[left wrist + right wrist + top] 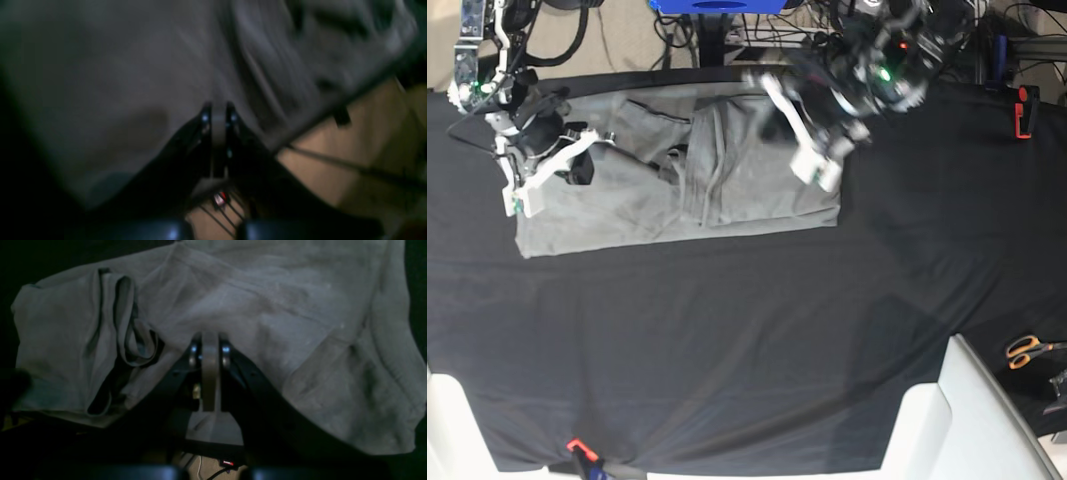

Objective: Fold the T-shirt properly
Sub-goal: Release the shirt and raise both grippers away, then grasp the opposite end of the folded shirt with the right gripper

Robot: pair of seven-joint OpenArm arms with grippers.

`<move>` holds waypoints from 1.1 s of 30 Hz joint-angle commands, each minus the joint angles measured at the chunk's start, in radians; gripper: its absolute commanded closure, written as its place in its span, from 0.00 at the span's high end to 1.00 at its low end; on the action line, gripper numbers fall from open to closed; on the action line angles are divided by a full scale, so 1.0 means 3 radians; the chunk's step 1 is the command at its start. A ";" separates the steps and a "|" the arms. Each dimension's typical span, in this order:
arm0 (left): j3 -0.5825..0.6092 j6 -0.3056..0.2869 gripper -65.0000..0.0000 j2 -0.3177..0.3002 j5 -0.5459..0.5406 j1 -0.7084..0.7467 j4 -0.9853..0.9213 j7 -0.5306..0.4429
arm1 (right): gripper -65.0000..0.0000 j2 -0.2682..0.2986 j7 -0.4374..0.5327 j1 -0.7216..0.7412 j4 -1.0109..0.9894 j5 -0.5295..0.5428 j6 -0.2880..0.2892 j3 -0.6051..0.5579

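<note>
1. Grey T-shirt (677, 190) is lying rumpled and partly folded on the black table (727, 340), toward its far edge.
2. Right gripper (210, 340) is hovering over the shirt's end; its jaws are pressing together with no cloth between them.
3. Left gripper (218, 110) is showing blurred above the shirt's other end, jaws pressing together; whether cloth is pinched, cannot tell.
4. Orange scissors (1027, 350) are lying well apart, off the table.
</note>
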 commanded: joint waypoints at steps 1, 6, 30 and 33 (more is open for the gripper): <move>-0.0084 0.0047 0.00 -0.0041 -0.0007 0.0046 0.0072 -0.0025 | 0.03 0.0021 0.0058 -0.0002 0.0049 0.0045 0.0001 0.0016; -0.0539 0.0083 0.00 -0.0031 -0.0007 0.0174 0.0092 -0.0046 | 0.03 0.0016 0.0053 -0.0007 0.0049 0.0050 0.0021 0.0282; -0.3327 -0.1539 0.00 0.0108 -0.0002 0.1156 -0.0225 -0.0056 | 0.95 0.0753 -0.1476 0.1016 -0.1757 0.1354 0.1604 0.1888; -0.3470 -0.1641 0.00 0.0108 -0.0002 0.1161 -0.0337 -0.0056 | 0.95 0.0947 -0.1466 0.1174 -0.2324 0.1339 0.1604 0.1878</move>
